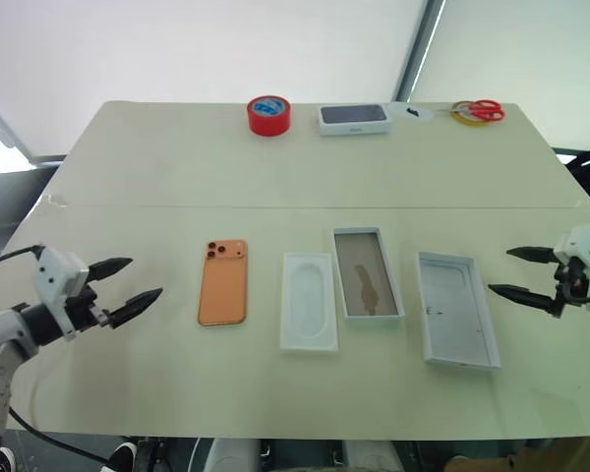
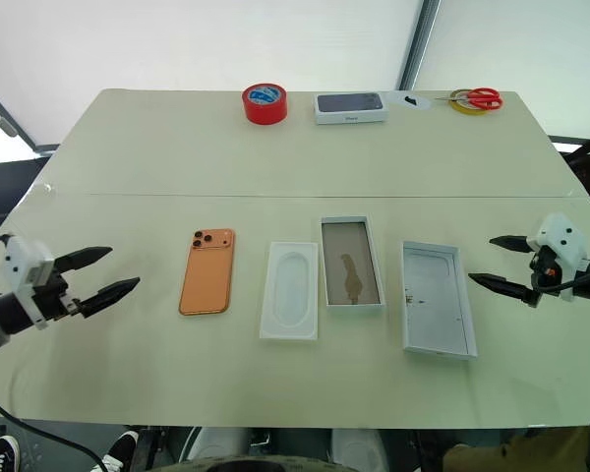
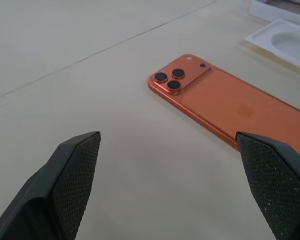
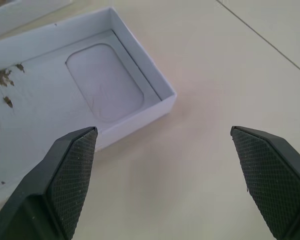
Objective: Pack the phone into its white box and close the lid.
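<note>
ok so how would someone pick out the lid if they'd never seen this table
On the beige table, four flat things lie in a row along the near half. The lid is the last one on the robot's right, beyond the white box. It lies open side up, pale grey-white inside, where the box's floor is brownish.

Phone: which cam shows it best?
Left wrist view: the phone lies close, lens cluster up, beyond the open left claw fingers, one end cut off. Both eye views show it whole but small, left of the tray.
</note>
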You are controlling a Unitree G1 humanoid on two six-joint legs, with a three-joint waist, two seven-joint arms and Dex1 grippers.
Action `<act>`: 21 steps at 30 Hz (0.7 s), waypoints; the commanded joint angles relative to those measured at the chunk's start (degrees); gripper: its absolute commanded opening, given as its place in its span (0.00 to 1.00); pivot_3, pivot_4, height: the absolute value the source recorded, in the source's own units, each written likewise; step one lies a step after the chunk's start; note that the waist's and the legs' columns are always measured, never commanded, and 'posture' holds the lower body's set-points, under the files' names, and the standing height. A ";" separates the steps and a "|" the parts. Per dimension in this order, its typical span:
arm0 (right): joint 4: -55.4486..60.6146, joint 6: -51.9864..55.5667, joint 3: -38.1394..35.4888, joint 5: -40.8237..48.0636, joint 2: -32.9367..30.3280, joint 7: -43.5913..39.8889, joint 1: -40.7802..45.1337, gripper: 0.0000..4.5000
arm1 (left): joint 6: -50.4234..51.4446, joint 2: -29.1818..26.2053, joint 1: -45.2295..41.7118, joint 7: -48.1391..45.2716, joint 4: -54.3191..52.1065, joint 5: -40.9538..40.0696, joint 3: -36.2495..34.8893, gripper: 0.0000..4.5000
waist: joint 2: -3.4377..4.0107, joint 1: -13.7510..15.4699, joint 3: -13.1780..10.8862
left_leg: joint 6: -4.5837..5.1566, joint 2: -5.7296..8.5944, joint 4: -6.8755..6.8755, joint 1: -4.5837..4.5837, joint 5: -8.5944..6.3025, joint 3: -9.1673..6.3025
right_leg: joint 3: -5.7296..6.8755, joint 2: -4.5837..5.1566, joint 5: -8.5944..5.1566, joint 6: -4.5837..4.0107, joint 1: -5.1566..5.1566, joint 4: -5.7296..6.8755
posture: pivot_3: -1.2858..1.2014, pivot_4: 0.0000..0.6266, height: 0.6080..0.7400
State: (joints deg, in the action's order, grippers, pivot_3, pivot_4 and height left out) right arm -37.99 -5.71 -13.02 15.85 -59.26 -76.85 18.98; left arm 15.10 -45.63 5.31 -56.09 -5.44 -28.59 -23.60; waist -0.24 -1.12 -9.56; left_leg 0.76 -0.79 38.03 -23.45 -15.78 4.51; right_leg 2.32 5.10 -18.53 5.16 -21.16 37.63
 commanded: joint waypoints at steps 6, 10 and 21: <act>13.46 5.36 0.55 2.43 2.15 0.88 1.35 0.99 | 11.07 2.53 -3.91 9.04 -10.56 -1.48 5.00 1.00 | 0.00 0.18 0.00 | 0.00 0.00 0.00 0.00 0.01 0.00 | 0.00 -0.01 0.01 0.01 0.02 0.01 | 0.52 0.24 0.92; 21.32 8.48 2.16 3.98 3.82 0.20 1.01 0.99 | 22.24 4.40 -7.49 12.19 -14.96 -8.05 7.23 1.00 | -0.02 0.42 0.00 | -0.07 0.01 0.03 0.00 0.06 0.00 | 0.01 -0.02 0.01 0.02 0.05 0.02 | 0.52 0.24 0.92; 36.91 13.45 9.09 6.25 7.81 -0.79 1.11 0.99 | 50.87 15.02 -18.18 28.44 -15.80 -26.31 10.64 1.00 | -0.07 0.76 -0.04 | -0.08 0.02 0.11 0.01 0.08 -0.07 | 0.03 -0.11 0.01 0.05 0.08 0.11 | 0.52 0.24 0.92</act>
State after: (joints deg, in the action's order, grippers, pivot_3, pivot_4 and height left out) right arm -4.60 7.07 -4.34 20.62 -52.05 -77.28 20.81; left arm 64.56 -31.75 -11.47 -30.18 -21.05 -52.83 -12.04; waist -0.31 -0.36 -9.60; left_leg 0.67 -0.77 38.17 -23.44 -15.70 4.44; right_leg 2.35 4.98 -18.52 5.21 -21.06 37.75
